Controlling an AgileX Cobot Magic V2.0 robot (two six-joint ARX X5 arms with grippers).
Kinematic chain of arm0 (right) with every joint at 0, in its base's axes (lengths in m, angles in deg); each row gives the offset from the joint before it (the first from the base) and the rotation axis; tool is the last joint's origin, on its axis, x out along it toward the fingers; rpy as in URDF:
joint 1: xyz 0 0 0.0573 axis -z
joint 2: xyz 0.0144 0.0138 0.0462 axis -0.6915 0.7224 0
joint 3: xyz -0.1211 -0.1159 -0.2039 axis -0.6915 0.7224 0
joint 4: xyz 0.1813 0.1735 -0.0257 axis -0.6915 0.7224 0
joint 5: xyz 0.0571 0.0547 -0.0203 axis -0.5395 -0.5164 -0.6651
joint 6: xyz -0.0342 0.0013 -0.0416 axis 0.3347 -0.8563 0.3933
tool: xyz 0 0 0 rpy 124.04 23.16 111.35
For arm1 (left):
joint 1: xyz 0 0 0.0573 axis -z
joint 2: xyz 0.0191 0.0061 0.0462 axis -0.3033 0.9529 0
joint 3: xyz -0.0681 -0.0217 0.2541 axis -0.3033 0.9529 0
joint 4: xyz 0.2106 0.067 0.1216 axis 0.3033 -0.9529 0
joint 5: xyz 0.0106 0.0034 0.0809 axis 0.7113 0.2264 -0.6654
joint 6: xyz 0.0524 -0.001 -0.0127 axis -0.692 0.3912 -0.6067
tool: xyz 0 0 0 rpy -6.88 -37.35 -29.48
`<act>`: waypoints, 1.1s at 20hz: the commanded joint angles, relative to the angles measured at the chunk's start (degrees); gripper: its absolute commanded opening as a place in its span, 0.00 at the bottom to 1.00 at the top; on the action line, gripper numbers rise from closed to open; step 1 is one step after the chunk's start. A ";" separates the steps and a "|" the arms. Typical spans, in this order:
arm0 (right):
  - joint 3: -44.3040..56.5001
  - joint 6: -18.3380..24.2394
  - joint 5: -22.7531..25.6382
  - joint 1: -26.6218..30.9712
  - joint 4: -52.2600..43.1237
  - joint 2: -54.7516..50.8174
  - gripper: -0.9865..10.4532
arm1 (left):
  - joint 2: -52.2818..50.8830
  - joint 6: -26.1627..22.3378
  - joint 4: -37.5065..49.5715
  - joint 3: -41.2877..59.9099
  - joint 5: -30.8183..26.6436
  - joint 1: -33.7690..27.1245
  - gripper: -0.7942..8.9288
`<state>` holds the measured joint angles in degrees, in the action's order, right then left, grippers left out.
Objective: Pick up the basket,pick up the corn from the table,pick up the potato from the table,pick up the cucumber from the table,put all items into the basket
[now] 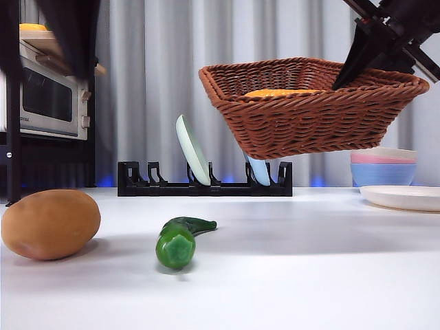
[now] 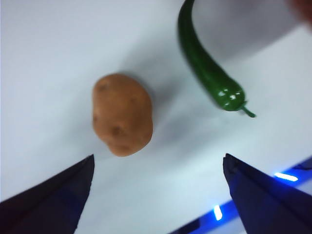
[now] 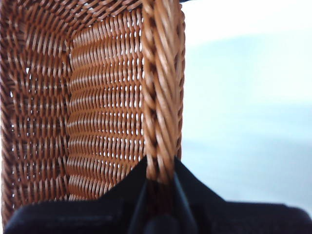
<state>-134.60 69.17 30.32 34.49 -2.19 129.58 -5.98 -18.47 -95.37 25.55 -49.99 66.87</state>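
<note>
Already the basket [image 1: 309,110] hangs in the air at the right, an orange-yellow corn [image 1: 282,92] showing inside; the potato [image 1: 50,224] and cucumber [image 1: 180,238] lie on the near table. The left gripper [image 2: 158,195] hovers wide open over both. The right gripper [image 3: 161,183] is clamped on the basket's rim

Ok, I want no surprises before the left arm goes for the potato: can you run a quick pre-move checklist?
1. Right gripper clamped on the basket rim: ok.
2. Basket held clear of the table: ok, though tilted.
3. Corn inside the basket: ok, orange top visible.
4. Left gripper open above the potato: ok.
5. Potato apart from the cucumber: ok.
6. Basket low enough for a drop-in: cannot tell.
</note>
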 commanded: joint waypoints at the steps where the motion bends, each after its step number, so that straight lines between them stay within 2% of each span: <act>1: 0.07 -0.76 -0.68 0.37 -1.20 -0.04 0.07 | 0.15 -0.20 5.95 5.81 3.69 -3.58 0.54; 5: 0.07 -0.74 -0.66 0.63 -1.25 -0.04 0.07 | 0.92 -3.63 16.02 13.09 10.27 -12.81 0.54; 8: 0.07 -0.74 -0.66 0.63 -1.27 -0.04 0.07 | 4.74 -6.93 20.37 13.73 12.20 -18.91 0.54; 11: 0.07 -0.76 -0.68 0.63 -1.27 -0.04 0.07 | 9.38 -8.76 24.59 13.73 16.20 -21.35 0.54; 16: 0.07 -0.83 -0.66 0.63 -1.22 -0.04 0.07 | 15.89 -9.51 27.08 13.73 16.26 -21.55 0.53; 17: 0.07 -0.92 -0.66 0.63 -1.22 -0.04 0.07 | 15.98 -9.53 26.77 13.73 16.26 -21.55 0.46; 19: 0.07 -0.92 -0.66 0.61 -1.22 -0.04 0.07 | 15.78 -10.51 26.14 13.73 16.28 -21.49 0.04; 22: 0.07 -0.94 -0.66 0.57 -1.25 -0.04 0.07 | 13.44 -11.85 22.88 12.96 18.05 -21.38 0.07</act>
<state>-134.60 69.17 30.30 35.10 -2.21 129.58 7.96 -29.07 -72.72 38.76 -32.09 45.51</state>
